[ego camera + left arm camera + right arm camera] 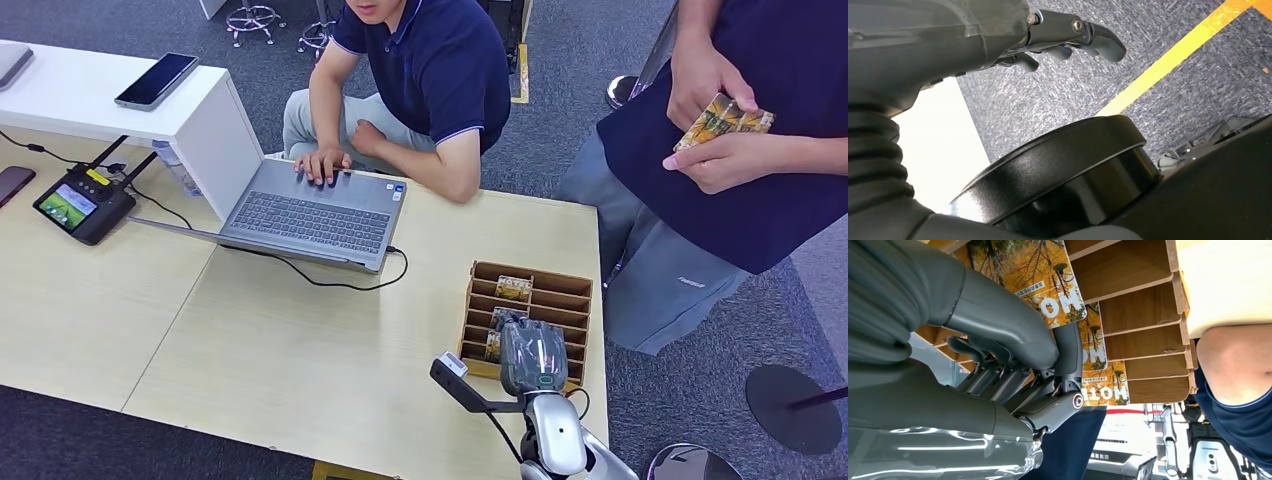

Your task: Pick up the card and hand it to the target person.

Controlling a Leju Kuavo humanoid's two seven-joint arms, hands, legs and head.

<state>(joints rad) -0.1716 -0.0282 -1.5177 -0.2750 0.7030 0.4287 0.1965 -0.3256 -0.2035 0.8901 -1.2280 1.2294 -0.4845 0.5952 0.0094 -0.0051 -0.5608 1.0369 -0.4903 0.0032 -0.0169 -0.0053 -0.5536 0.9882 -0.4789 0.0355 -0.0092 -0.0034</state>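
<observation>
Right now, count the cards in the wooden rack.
3. One card stands in the rack's far slot, a second in a middle slot, and a third sits against the right hand. The hand may hide more.

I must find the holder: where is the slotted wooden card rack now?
In the head view, the slotted wooden card rack sits at the table's right edge, under the right hand, right of the grey laptop.

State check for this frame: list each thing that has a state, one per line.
Laptop: lid open, cable plugged in.
Card rack: upright on table, cards in some slots.
Right robot hand: over the rack, thumb against a card.
Left robot hand: hanging, holding nothing.
Phone: screen dark.
</observation>
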